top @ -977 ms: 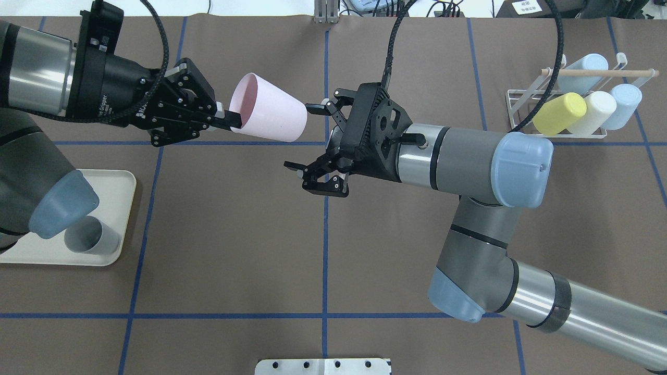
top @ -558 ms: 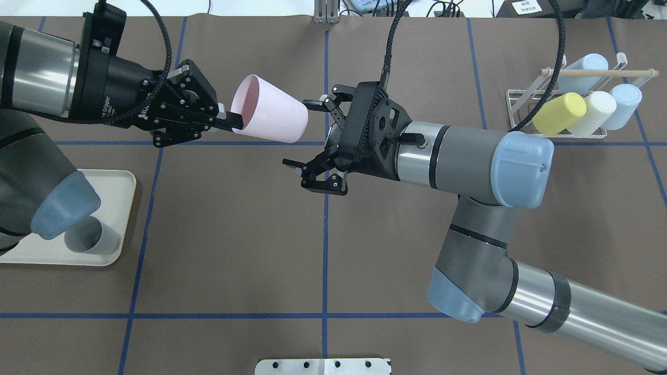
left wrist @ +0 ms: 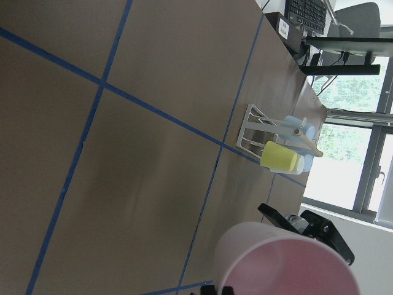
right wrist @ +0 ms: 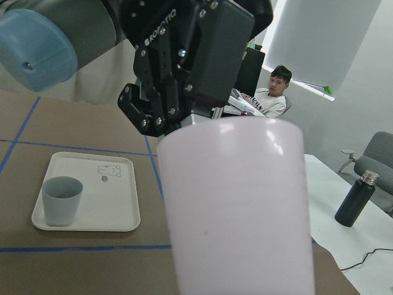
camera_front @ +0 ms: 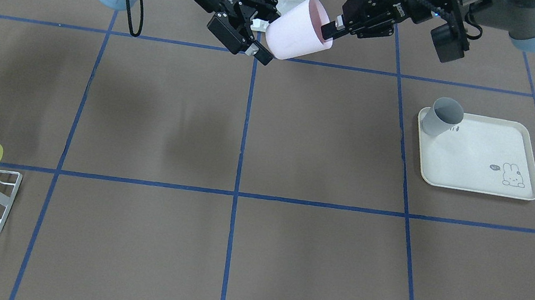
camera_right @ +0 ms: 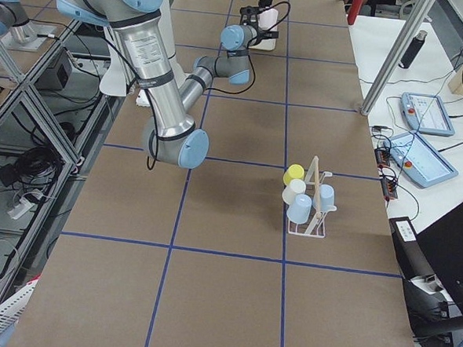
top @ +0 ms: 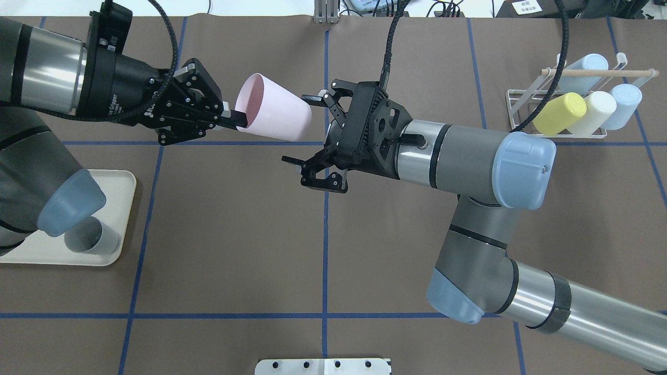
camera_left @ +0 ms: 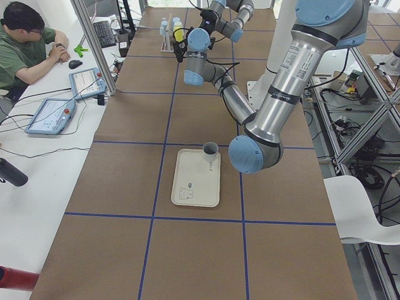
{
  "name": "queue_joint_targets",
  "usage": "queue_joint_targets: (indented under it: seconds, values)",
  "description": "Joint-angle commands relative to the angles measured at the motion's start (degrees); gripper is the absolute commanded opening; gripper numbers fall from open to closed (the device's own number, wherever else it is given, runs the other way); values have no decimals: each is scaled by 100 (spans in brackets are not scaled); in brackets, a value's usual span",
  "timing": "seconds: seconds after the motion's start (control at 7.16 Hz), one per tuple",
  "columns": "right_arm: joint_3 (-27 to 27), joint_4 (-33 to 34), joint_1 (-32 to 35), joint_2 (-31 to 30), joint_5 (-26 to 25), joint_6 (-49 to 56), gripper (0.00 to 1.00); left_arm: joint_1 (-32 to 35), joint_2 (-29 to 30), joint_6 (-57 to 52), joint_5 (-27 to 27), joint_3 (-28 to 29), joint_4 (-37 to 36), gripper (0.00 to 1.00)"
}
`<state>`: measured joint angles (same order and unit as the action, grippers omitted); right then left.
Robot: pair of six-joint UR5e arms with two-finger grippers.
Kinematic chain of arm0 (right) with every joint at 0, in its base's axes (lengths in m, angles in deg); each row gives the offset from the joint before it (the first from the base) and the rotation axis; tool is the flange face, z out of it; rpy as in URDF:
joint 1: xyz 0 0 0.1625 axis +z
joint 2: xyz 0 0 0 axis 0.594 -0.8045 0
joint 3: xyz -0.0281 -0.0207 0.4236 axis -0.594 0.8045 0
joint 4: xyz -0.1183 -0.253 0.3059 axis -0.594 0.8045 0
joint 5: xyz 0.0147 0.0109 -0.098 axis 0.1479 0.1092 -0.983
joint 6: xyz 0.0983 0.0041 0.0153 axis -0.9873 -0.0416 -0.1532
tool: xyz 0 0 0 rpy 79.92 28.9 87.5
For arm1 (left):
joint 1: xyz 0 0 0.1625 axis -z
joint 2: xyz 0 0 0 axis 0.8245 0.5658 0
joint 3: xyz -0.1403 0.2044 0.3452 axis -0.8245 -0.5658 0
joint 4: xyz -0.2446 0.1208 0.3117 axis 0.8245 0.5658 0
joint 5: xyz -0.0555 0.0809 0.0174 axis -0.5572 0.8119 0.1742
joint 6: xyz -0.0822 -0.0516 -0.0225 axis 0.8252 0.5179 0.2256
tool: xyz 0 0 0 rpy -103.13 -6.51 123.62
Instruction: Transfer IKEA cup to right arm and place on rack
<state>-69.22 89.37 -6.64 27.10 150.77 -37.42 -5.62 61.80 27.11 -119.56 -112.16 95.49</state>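
A robotics laboratory is indicated. The table (top: 234,234) is covered in brown paper and marked into squares by blue tape (top: 325,234), and it is framed by aluminium posts (camera_left: 94,37). Teach pendants (camera_left: 51,115) are laid on a white side bench (camera_left: 31,206), where a person (camera_left: 25,44) is seated near a keyboard (camera_left: 103,32). Loose cables (camera_right: 27,165) are seen below the frame.

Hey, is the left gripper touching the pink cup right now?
Touching. The overhead view shows the left gripper with its jaws pinched on the rim of the pink cup, holding it off the table.
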Motion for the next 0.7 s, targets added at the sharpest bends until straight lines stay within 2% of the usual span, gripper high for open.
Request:
queue_joint_targets:
  seconds: [0.0,0.42,0.56]
  values:
    - [-2,0,0,44,-4,4,98,0,17,-2,0,27,-6,0]
    - [-2,9,-9,79,-12,4,98,0,43,-2,18,71,-6,0]
    - [-2,9,-9,79,-12,4,91,0,52,-2,18,71,3,0]
